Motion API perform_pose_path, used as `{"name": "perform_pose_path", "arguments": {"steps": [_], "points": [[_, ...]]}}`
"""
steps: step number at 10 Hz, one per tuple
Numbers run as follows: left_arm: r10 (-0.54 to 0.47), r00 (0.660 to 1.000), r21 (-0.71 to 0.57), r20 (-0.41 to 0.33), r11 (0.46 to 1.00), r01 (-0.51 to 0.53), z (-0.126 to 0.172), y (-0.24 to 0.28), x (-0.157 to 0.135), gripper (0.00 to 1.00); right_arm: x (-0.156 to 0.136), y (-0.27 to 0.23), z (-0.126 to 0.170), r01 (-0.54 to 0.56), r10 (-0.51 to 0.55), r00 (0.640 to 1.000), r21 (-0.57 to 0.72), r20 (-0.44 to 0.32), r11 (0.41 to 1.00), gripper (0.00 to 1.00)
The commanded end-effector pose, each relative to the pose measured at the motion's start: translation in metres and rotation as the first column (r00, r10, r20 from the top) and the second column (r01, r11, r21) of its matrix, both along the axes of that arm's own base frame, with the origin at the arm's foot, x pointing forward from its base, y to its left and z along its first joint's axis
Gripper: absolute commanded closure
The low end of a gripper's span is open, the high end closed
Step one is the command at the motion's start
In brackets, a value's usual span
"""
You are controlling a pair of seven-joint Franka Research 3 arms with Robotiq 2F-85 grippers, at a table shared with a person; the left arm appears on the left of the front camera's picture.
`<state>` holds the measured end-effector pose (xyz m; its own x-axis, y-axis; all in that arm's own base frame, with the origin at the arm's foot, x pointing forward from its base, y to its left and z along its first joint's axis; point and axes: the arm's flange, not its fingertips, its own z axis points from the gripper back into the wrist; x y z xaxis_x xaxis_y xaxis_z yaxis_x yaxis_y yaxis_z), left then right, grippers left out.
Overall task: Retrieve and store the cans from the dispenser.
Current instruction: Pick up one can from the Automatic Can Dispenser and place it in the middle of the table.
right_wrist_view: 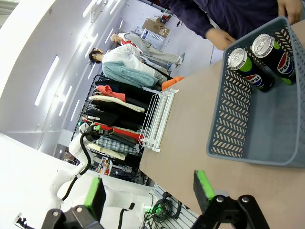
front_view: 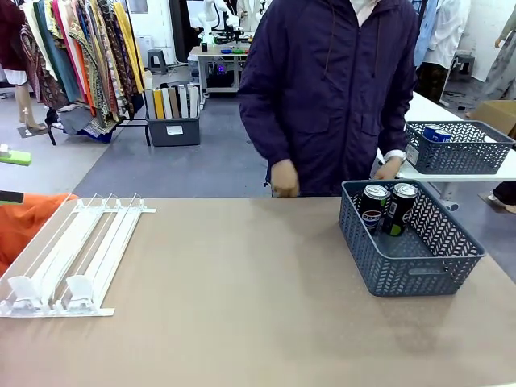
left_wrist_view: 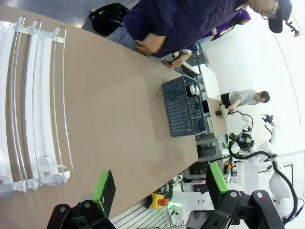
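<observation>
Two cans upright in grey basket; white dispenser bare; left gripper and right gripper spread apart.

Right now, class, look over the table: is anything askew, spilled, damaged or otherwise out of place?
Nothing stands out. The dispenser lies flat at the table's left with its lanes empty. Two cans stand upright side by side in the grey basket at the right. No spill or dent is visible, and both grippers hang with jaws open, holding nothing.
</observation>
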<state>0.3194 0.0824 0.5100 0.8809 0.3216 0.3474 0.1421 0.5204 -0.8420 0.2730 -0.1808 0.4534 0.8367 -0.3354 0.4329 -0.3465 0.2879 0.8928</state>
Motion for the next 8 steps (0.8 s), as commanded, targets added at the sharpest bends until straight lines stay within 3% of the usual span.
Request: {"name": "perform_pose_path", "arguments": {"steps": [1, 8], "points": [[-0.003, 1.000, -0.013, 0.010, 1.000, 0.003, 0.0020, -0.0004, 0.0005, 0.00, 0.0038, 0.0003, 0.0036, 0.010, -0.010, 0.999, 0.016, 0.035, 1.000, 0.00], [-0.003, 1.000, -0.013, 0.010, 1.000, 0.003, 0.0020, -0.0004, 0.0005, 0.00, 0.0038, 0.0003, 0.0036, 0.010, -0.010, 0.999, 0.016, 0.035, 1.000, 0.00]]}}
